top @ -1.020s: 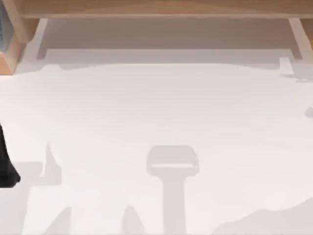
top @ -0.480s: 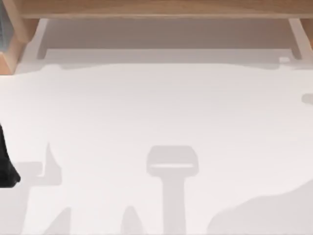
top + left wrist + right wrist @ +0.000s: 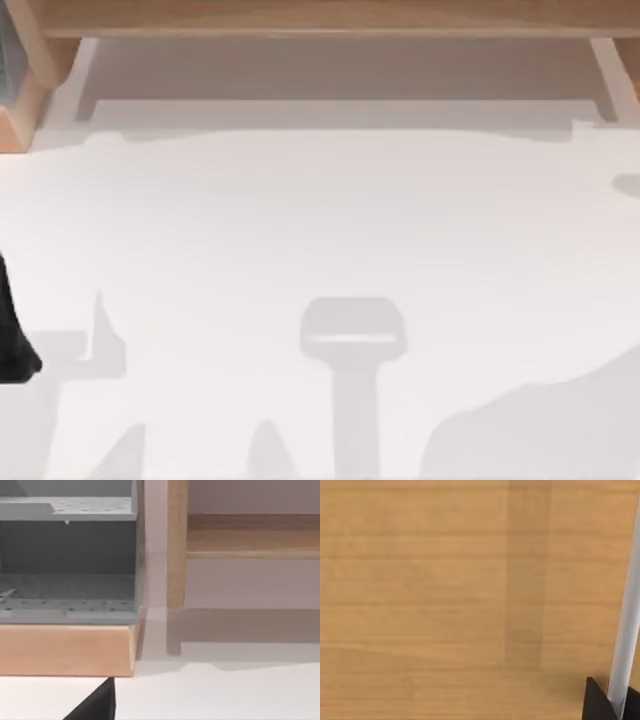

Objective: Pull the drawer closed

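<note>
The right gripper (image 3: 619,706) sits hard up against a wooden panel (image 3: 430,595). In the right wrist view its black tip lies on either side of a slim pale bar (image 3: 629,630) that runs along the panel's face. Whether it is clamped on that bar or merely set around it cannot be told. The panel's grain runs across the view, and a darker band of shadow crosses it next to the bar. The left gripper (image 3: 96,707) shows as a black wedge in the left wrist view, just above the white table (image 3: 215,695) and near a grey shelf unit; its width of opening cannot be told either. The shelf unit has a grey perforated tray on a light wooden base (image 3: 65,650), with a second grey perforated shelf (image 3: 70,507) above it. To its right stands a wooden post (image 3: 176,545), and a wooden rail (image 3: 252,535) runs on from there. In the top view the left arm (image 3: 12,335) is a dark shape at the left edge of the table (image 3: 320,220). The wooden frame (image 3: 320,18) spans the far side, and its grey-lined corner block (image 3: 18,110) stands at the far left. Soft shadows lie on the near half of the table and at its near right corner.
</note>
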{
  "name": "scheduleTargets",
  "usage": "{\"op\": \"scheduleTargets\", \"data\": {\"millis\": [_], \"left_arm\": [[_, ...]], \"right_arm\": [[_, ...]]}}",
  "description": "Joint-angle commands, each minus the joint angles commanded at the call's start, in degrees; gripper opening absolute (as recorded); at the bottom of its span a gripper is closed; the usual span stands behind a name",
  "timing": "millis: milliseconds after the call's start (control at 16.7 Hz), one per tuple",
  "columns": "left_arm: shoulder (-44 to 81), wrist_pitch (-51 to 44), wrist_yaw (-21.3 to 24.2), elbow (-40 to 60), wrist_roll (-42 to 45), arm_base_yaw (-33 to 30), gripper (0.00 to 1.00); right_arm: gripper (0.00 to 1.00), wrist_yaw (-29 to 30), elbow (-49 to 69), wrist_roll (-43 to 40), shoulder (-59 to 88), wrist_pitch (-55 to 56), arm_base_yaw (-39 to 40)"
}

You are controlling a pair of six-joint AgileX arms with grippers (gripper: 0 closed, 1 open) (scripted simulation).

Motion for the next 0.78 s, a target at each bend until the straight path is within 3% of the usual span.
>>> {"op": "scheduleTargets", "data": {"millis": [780], "left_arm": [[0.0,0.0,0.0,0.0,0.0,0.0,1.0]], "right_arm": [[0.98,0.0,0.0,0.0,0.0,0.0,0.0]]}}
